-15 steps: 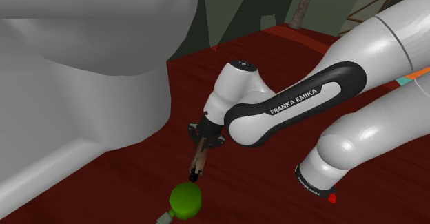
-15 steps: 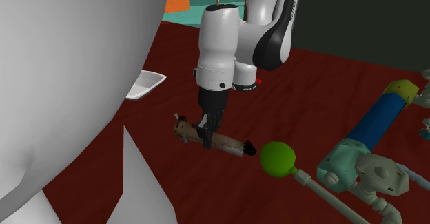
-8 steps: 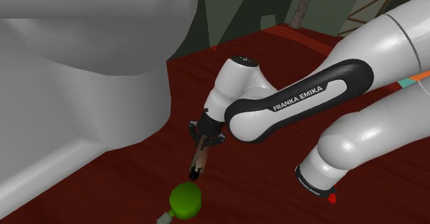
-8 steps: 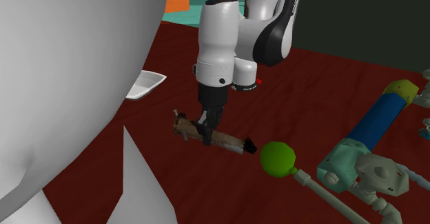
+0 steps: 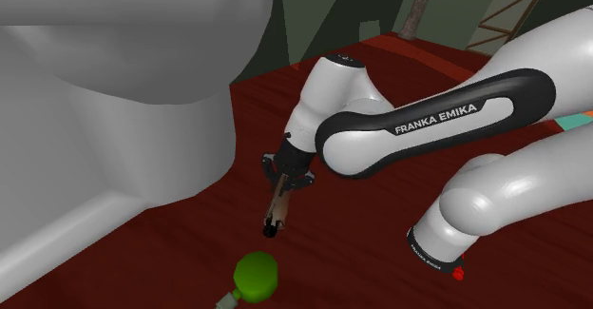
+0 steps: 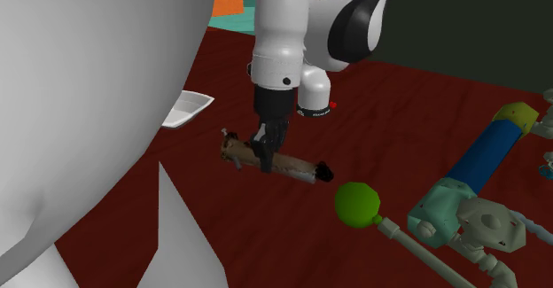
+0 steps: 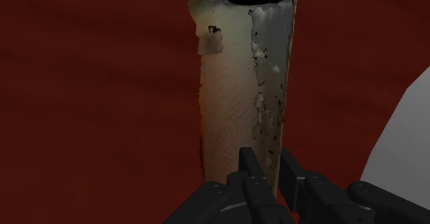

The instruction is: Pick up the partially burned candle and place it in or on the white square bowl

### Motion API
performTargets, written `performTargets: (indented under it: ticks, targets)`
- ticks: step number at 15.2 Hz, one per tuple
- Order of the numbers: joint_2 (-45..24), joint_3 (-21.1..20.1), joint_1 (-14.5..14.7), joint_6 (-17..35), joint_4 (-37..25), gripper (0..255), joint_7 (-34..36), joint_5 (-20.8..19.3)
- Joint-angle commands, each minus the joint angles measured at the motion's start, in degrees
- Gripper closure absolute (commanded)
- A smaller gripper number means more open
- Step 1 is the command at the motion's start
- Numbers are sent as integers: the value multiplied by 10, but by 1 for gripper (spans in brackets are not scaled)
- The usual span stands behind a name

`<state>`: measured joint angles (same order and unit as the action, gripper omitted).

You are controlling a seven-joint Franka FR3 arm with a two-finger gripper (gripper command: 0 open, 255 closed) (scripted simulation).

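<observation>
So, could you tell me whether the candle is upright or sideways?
Sideways: the candle stretches roughly level, its black burnt end free, with the gripper shut on it.

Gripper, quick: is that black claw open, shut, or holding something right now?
The gripper is shut on the brown, partly burned candle, clasping it between its two fingers.

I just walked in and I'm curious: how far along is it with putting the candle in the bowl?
Done: the gripper is shut on the candle. In hand: the candle hangs in its grip, apparently just off the dark red surface. Left: carrying it to the white bowl, which lies apart from it, and setting it down there.
</observation>
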<state>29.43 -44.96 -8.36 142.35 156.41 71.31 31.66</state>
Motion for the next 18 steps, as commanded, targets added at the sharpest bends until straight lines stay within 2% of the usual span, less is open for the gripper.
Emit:
performTargets:
  ticks: [1,14,18]
  targets:
    - [15,10,3,-23,-7,255,0,-3]
    - [83,60,9,-143,-60,255,4,-26]
    - [97,116,-5,-146,-32,255,-60,-40]
